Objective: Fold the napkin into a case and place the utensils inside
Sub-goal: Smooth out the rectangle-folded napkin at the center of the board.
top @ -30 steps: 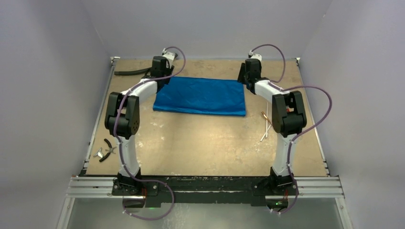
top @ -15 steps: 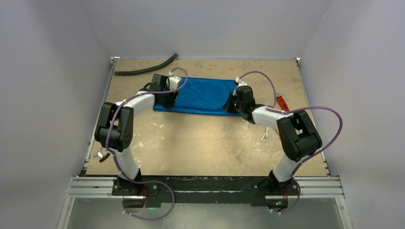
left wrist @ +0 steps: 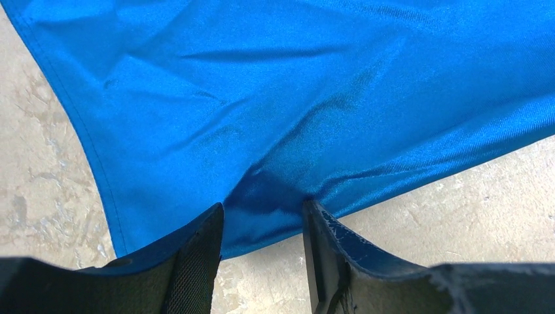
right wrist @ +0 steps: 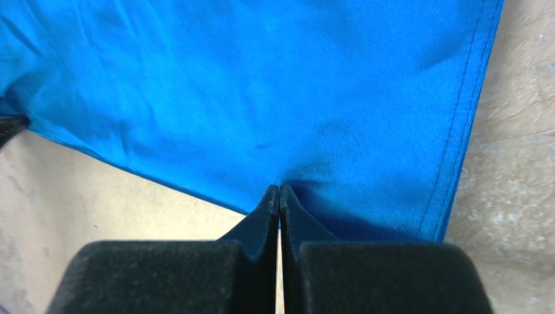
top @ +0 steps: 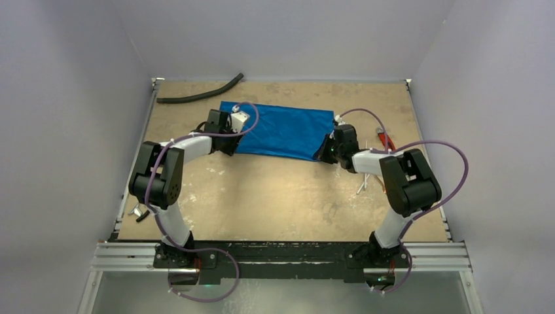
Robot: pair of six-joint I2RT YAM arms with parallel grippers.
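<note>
Well, from the top camera the napkin (top: pixel 281 131) lies flat on the table (top: pixel 275 203) as a slanted blue oblong, and both arms reach to its near edge. The left gripper (top: pixel 230 140) sits by the napkin's near-left corner and the right gripper (top: pixel 325 152) by its near-right corner. From up there I cannot tell how either claw stands. This view alone shows the rest of the scene. The utensils (top: pixel 362 185) lie on the bare table, to the right of the napkin and nearer than it, apart from the cloth and partly hidden behind the right arm. A red-handled wrench (top: pixel 385 139) lies just right of the napkin's right end, and a black hose (top: pixel 199 95) curves beyond its far-left corner.

Looking through the left wrist camera, blue cloth fills most of the frame, with its hemmed left side and near edge against the tabletop. The two fingers (left wrist: pixel 196 261) stand spread apart, straddling the near edge. A dark pucker of cloth sits in the gap between them, and creases fan out from it.

Over on the right wrist camera the picture is different. The fingers (right wrist: pixel 265 222) are pressed tight together with no gap, and their tips meet right on the napkin's near edge. They pinch the cloth there, and it gathers into a small dimple at the tips. The stitched right hem runs down beside them, with bare table beyond.
</note>
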